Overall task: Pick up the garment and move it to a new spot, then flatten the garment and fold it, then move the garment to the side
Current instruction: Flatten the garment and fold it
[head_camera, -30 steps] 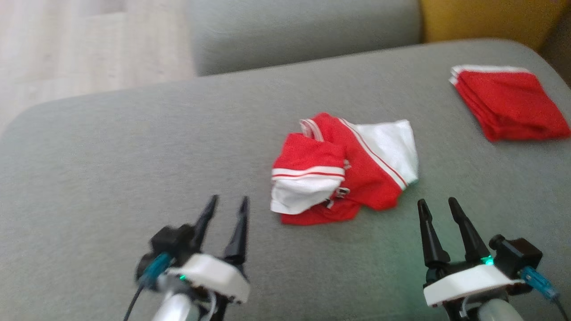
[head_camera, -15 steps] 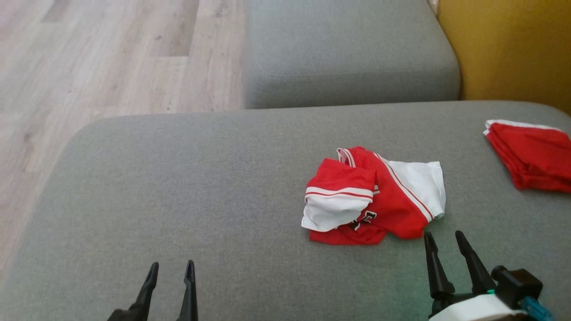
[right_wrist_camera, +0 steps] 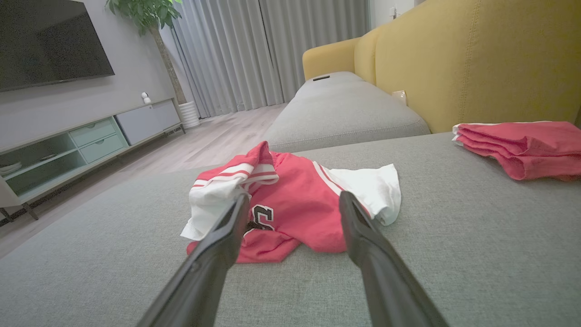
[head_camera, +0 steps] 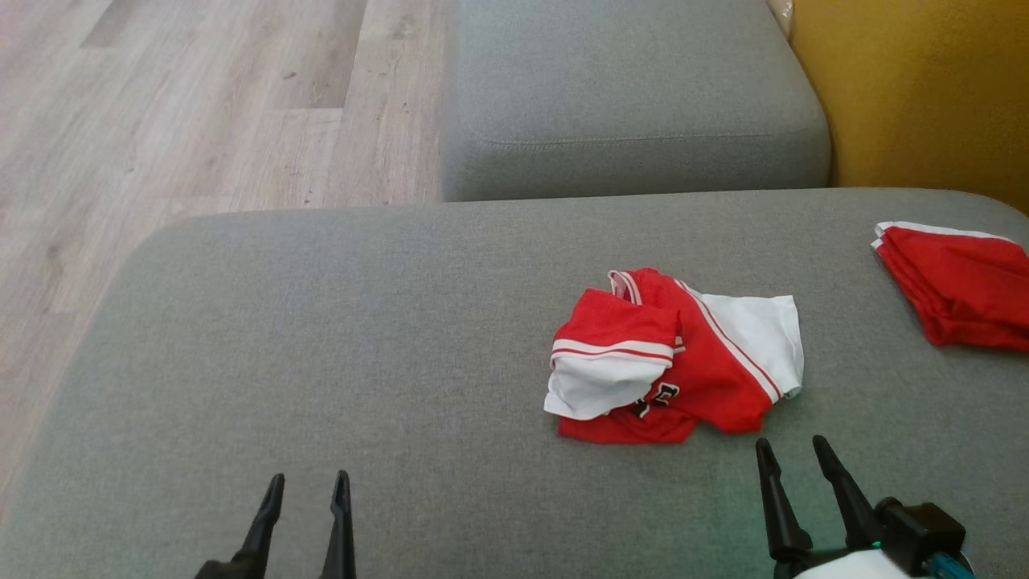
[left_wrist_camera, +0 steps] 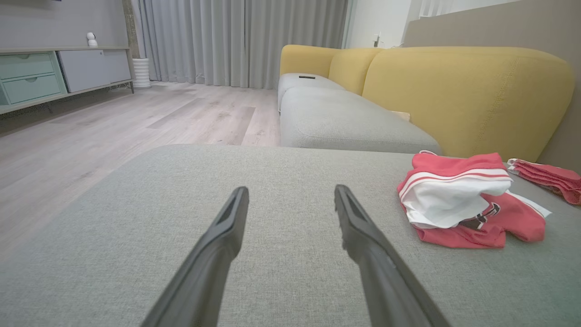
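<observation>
A crumpled red and white garment (head_camera: 671,358) with striped trim lies on the grey sofa cushion (head_camera: 362,362), right of centre. In the right wrist view the garment (right_wrist_camera: 290,204) lies just beyond my open right gripper (right_wrist_camera: 292,200), whose fingers hold nothing. In the head view the right gripper (head_camera: 792,454) hovers just short of the garment's near right corner. My left gripper (head_camera: 309,482) stands open and empty at the lower left, far from the garment. The left wrist view shows the left gripper (left_wrist_camera: 290,195) over bare cushion, with the garment (left_wrist_camera: 463,200) off to its right.
A folded red garment (head_camera: 957,285) lies at the cushion's far right edge, also seen as a folded stack (right_wrist_camera: 522,145). A second grey seat cushion (head_camera: 627,96) lies beyond, a yellow backrest (head_camera: 916,88) to the right. Wooden floor (head_camera: 185,112) lies left, past the cushion edge.
The head camera has tilted up, so both grippers now sit lower in the picture and more floor shows. The garment lies as before. Both grippers stay open.
</observation>
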You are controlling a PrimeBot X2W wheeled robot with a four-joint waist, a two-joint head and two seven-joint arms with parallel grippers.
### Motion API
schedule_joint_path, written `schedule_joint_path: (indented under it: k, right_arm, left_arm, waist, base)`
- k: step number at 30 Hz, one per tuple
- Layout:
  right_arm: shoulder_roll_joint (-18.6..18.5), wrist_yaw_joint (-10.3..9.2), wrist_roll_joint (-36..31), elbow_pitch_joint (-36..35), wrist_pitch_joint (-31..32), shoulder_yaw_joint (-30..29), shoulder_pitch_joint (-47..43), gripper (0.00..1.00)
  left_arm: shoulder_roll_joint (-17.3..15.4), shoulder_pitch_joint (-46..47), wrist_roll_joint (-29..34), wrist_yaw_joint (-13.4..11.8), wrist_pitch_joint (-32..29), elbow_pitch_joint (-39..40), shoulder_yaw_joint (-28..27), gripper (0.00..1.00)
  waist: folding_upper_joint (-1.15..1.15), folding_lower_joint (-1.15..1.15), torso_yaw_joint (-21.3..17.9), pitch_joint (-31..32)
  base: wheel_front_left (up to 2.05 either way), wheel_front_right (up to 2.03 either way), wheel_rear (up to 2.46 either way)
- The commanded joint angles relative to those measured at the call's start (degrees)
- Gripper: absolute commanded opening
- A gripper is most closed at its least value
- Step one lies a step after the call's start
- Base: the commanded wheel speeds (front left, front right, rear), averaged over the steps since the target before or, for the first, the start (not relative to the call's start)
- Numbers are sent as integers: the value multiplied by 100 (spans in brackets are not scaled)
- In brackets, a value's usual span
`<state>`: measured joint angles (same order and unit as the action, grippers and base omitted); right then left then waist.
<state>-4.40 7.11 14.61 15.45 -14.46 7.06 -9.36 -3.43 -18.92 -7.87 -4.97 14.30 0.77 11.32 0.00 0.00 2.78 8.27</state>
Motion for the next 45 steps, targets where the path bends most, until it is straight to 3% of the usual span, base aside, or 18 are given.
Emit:
schedule_joint_path:
  k: [1, 21, 27, 39, 45]
  right_arm:
    - [-42, 37, -32, -203, -54, 122, 179, 100]
    - [-37, 37, -27, -258, -54, 101, 207, 100]
    - [-39, 37, -16, -287, -54, 97, 263, 100]
    - [-160, 37, 133, -464, -54, 282, 729, 100]
    - [-263, 37, 255, -591, -54, 294, 975, 100]
  left_arm:
    - [54, 234, 25, -5, 70, 196, -132, 100]
    - [55, 391, 94, -31, 70, 123, -8, 100]
    - [55, 576, 202, 95, 70, 17, 221, 100]
    - [55, 2391, 487, 476, 70, -1276, 1893, 100]
    - [55, 3725, 564, 330, -49, -2034, 2875, 100]
  waist:
    - [0, 0, -6, -13]
    - [0, 0, -43, -123]
    - [0, 0, -94, -236]
    - [0, 0, -624, -868]
    - [0, 0, -873, -1365]
  base:
    - [0, 0, 0]
    - [0, 0, 0]
    - [0, 0, 0]
    - [0, 0, 0]
    - [0, 0, 0]
